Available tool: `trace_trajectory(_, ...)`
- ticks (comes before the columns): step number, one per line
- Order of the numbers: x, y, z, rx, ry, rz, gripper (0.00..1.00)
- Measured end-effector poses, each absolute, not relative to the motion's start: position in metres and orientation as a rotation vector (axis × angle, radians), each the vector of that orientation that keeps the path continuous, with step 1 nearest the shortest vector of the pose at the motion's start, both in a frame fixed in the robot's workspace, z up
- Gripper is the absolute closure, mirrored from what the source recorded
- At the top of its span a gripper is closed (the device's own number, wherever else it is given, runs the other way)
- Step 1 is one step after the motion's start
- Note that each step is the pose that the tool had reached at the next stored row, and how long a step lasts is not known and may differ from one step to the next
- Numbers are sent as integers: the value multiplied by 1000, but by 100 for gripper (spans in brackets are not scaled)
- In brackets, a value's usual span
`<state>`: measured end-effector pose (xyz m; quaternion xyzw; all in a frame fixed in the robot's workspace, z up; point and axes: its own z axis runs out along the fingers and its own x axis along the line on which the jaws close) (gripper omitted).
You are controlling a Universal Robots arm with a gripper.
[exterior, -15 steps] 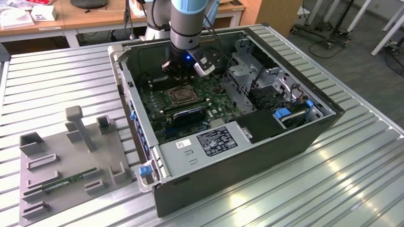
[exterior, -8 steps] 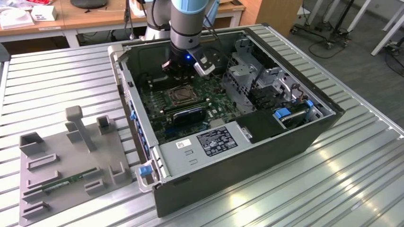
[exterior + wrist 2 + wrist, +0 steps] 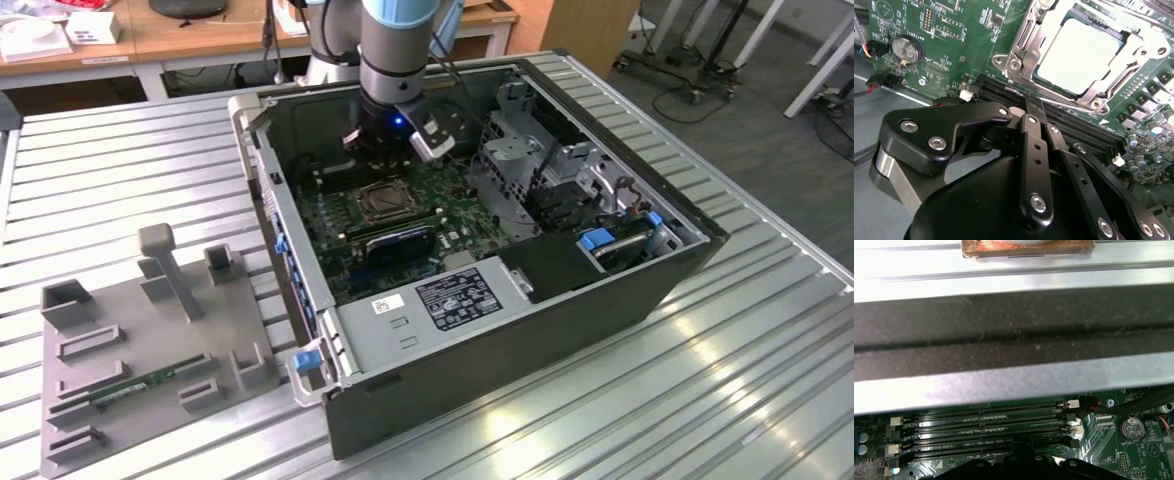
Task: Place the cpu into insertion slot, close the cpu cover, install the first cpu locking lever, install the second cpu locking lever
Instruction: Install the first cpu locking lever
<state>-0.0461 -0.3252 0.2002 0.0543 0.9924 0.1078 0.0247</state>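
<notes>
Noted cpu [image 3: 1079, 57] seated, cpu cover [image 3: 1021, 47] down over it, my fingers [image 3: 1029, 110] together and empty beside its edge; couldn't tell whether the 2 levers were latched.

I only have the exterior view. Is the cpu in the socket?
Observer: Yes. In the second wrist view the cpu lies flat in the socket, pale face up.
Operator: Cover?
Observer: The cpu cover is down over it, framing the chip.
Operator: Gripper?
Observer: The gripper looks shut and empty, tips over the memory slots beside the socket.
</notes>
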Motion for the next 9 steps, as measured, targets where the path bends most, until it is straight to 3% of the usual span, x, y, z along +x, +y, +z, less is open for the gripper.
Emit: trace_trajectory(9, -46, -324, 198, 166, 3073, 283, 89)
